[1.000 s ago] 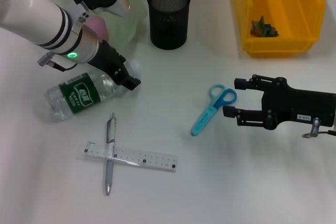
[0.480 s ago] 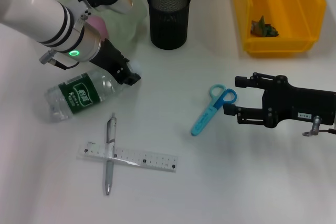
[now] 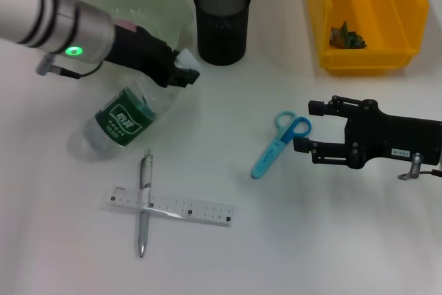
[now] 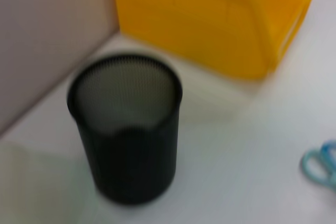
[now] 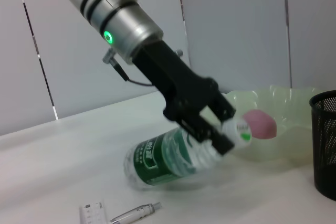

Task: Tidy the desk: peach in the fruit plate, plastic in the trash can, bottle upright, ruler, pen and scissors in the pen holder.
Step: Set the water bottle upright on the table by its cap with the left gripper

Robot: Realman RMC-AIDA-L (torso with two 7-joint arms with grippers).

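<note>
Nearest the robot, at 7 o'clock on the worktop (image 3: 331, 240): clear ruler (image 3: 168, 207) lies flat, the silver pen (image 3: 144, 203) crosses it at right angles. Both untouched, same spots as a second ago.

Centre-right, about 4 o'clock: scissors (image 3: 282, 143) with light blue handles and blade cover lie flat. Right end effector (image 3: 309, 128) sits just beside the handles, fingers spread wide, holding nothing. No movement over the last second; idle.

Left of centre, about 9 o'clock: the change is here. Left end effector (image 3: 174, 72) is clamped on the neck of the water bottle (image 3: 124, 117), just below the cap. A second ago the bottle lay nearly flat on its side; now the cap end is raised and swung toward 12 o'clock, the base resting on the worktop. The right wrist view confirms a shallow tilt, not yet upright. Judgement: the righting step is in progress, still early in the pivot.

Farther back: pale green fruit plate (image 3: 169, 5) at 11 o'clock, with the pink peach (image 5: 261, 124) already in it. Black mesh pen holder (image 3: 222, 22) at 12 o'clock, apparently empty. Yellow trash can (image 3: 366, 56) at 1 o'clock holds the green plastic wad (image 3: 347, 36). Ruler, pen and scissors remain to be stowed.
</note>
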